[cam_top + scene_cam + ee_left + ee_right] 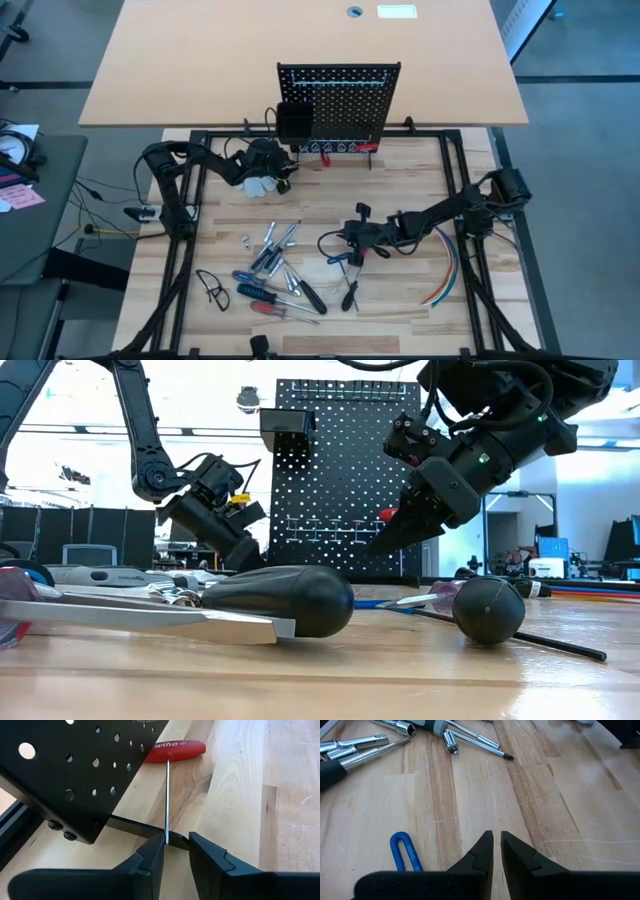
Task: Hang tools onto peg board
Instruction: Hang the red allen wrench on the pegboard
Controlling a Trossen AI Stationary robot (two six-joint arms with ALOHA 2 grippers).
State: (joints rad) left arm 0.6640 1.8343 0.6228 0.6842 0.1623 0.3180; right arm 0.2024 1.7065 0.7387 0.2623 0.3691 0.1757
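left gripper (176,851) at the peg board (340,100) foot, jaws slightly apart around a red T-handle key (167,790) shaft, right gripper (496,851) jaws nearly shut, empty, over tabletop (560,795)

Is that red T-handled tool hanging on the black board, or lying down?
Hanging: the red T-handle key is on the lower part of the black peg board.

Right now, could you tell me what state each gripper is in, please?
Left gripper: by the peg board, jaws partly open around the shaft of the red T-handle key; grip cannot be told.
Right gripper: shut, holding nothing, over the table.
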